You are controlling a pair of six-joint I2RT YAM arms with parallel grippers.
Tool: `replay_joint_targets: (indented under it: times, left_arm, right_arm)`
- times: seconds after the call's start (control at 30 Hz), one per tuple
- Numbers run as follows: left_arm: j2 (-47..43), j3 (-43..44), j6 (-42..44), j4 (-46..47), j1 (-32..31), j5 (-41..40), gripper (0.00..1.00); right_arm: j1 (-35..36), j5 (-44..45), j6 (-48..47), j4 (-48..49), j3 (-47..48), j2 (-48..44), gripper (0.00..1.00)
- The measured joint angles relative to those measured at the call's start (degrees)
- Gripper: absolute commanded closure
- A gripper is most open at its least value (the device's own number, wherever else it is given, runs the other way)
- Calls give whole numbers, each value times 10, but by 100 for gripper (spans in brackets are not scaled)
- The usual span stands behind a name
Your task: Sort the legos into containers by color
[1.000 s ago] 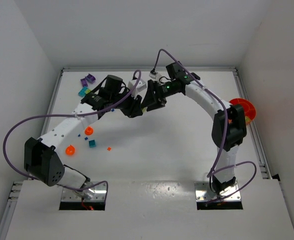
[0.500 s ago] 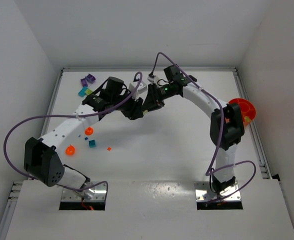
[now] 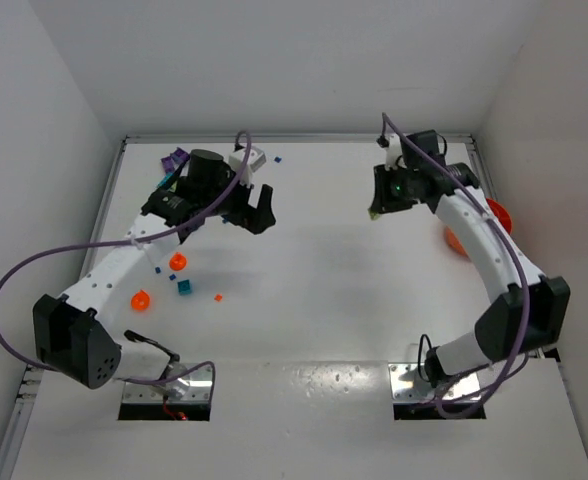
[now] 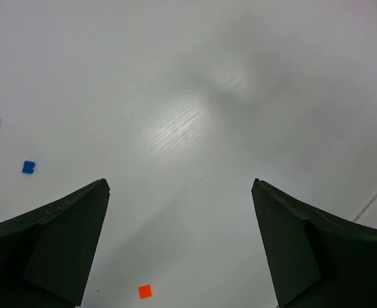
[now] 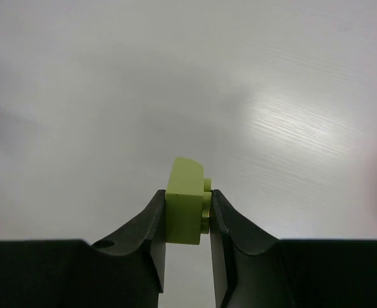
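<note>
grip check: we're clamping right tool [image 5: 187, 196] squarely on lime lego [image 5: 186, 183] so it can't twist; we're holding left tool [image 4: 179, 184] wide open, empty.

White arms [image 3: 124, 255], purple cables [image 3: 9, 275], apparently dark-green fingers [image 4: 54, 250]

A lime brick [image 5: 187, 205], studs to the right, is pinched upright in the right gripper [image 5: 187, 197]. A teal brick lies on the table. An orange cup [image 3: 177, 262] is just behind it and a second orange cup [image 3: 140, 299] just left. An orange-red brick [image 3: 218, 297] lies just right, a blue brick [image 3: 157, 268] near. Purple bricks lie far behind, an orange bowl [image 3: 496, 214] far right.
</note>
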Motion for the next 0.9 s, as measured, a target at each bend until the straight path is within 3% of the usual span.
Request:
replay_joint_targets:
  times: [0.23,0.47,0.9]
  left_arm:
    - [20,23,-5,-32,24,-10,0]
    - [60,43,2,-68,28,1,0]
    - [63,119,34,-111,28,4,0]
  right_arm:
    - [-61,247,-23,2,-139,-131,100]
    - [-136,413,-19,13,-147,-146,100]
    - [-212,552,43,57,-127,-82,100]
